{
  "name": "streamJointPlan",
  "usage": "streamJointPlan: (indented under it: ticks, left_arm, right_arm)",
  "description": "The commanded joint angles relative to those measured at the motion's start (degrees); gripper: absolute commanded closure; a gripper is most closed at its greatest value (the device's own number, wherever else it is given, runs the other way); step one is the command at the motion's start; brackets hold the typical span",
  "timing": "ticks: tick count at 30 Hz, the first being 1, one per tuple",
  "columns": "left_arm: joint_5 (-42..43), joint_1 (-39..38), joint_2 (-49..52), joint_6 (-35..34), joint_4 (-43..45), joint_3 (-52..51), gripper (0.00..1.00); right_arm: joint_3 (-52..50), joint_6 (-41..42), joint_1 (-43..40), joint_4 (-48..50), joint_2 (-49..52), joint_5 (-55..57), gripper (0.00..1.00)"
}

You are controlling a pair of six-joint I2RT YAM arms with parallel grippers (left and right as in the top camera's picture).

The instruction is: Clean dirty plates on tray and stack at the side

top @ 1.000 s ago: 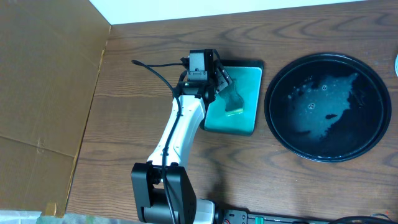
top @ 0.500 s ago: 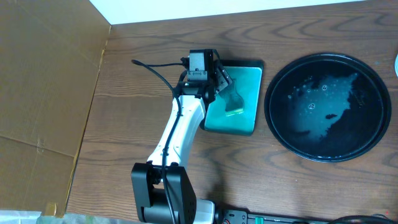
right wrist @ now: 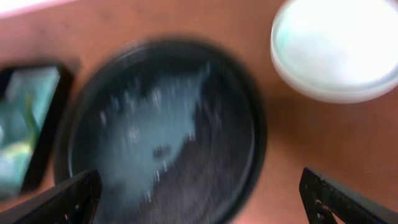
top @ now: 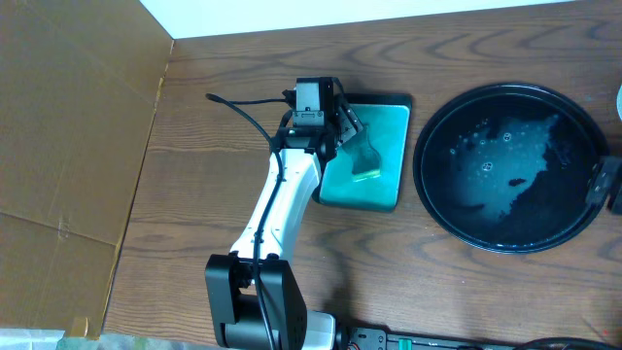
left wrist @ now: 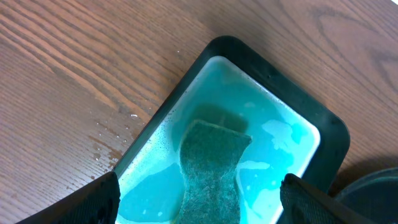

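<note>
1. Cardboard (top: 78, 146) lies flat along the left of the wooden table (top: 194, 156).
2. Next we see the left gripper (top: 345, 126) poised over the far-left end of the small teal rectangular tray (top: 387, 122). In its wrist view the fingers sit at the two lower corners, spread wide and holding nothing.
3. A green sponge (left wrist: 211, 162) lies in that teal tray, in shallow water, between the spread fingers.
4. Just right of it is the large round black tray (top: 457, 219). We see no plates on it, only a wet, bubbly film.
5. The right gripper (right wrist: 199, 199) hangs over the black tray's right rim. Its jaws are wide apart and empty, and its view is blurred.
6. The plates (right wrist: 339, 46), white, sit on the table beyond the black tray's edge, apart from it. We cannot count them.
</note>
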Motion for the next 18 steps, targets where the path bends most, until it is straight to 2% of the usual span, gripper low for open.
streamJointPlan:
  ticks: [1,6,10,14,18]
  left_arm:
    - [-0.66,0.24,0.09,0.35,0.02,0.17,0.17]
    - [-0.66,0.24,0.09,0.35,0.02,0.17,0.17]
    - [-0.66,0.24,0.09,0.35,0.02,0.17,0.17]
    - [-0.66,0.24,0.09,0.35,0.02,0.17,0.17]
    - [-0.68,0.24,0.09,0.35,0.02,0.17,0.17]
  right_arm:
    - [-1.29,-1.09,1.38,-5.38,0.11,0.85,0.01]
    - [-1.31,-1.16,1.38,-10.75,0.22,-0.02,0.01]
    - [-1.31,-4.55,1.38,-10.43,0.22,-0.79,0.01]
    - [-1.33,-11.80,1.38,-10.34,0.22,-4.63,0.01]
    - [-4.50,-13.27,1.66,-4.61,-1.79,-5.05,0.01]
